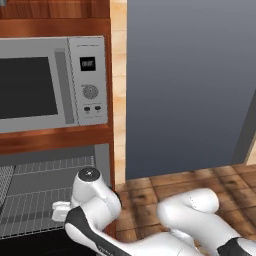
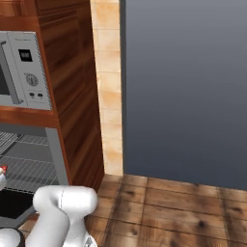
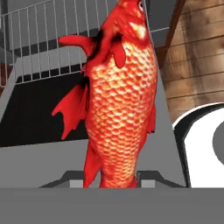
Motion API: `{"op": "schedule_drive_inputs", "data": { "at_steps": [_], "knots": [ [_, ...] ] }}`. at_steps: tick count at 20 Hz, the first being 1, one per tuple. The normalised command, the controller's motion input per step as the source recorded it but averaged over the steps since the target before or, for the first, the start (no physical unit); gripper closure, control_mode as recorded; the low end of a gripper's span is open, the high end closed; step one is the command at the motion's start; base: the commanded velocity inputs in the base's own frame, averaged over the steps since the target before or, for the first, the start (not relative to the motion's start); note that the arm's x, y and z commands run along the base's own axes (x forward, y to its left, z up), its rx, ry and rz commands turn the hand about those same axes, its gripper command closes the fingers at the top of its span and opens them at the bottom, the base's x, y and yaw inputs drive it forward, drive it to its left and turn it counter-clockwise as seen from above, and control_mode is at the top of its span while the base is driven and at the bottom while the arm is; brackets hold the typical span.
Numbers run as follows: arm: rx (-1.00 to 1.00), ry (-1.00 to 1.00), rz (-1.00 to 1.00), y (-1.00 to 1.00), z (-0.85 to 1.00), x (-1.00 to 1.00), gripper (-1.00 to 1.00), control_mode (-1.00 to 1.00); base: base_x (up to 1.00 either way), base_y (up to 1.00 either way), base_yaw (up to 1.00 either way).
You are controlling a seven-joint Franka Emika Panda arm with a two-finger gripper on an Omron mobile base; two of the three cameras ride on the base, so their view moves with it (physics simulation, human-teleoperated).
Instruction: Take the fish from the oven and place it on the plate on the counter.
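Wire rack (image 3: pixel 48 43) of the open oven (image 1: pixel 50 195) lies behind; end effector (image 3: pixel 111 179) grips the fish (image 3: pixel 118 100).

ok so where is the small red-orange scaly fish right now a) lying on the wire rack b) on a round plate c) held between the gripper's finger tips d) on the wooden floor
c: in the hand view the red-orange fish rises from between the gripper's two dark tips, with the oven's wire rack behind it.
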Motion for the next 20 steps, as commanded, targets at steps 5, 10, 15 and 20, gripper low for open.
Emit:
{"op": "schedule_drive_inputs", "data": {
  "at_steps": [5,10,15,20],
  "knots": [
    [0.12,0.00,0.00,-0.80,1.00,-0.35,1.00,-1.00,0.00,0.00,0.00],
    [0.12,0.00,0.00,-0.82,1.00,-0.24,1.00,-1.00,0.00,0.00,0.00],
    [0.11,0.00,0.00,-0.78,1.00,-0.14,1.00,-1.00,0.00,0.00,0.00],
    [0.03,0.00,0.00,-0.88,1.00,0.00,1.00,-1.00,0.00,0.00,0.00]
  ]
}}
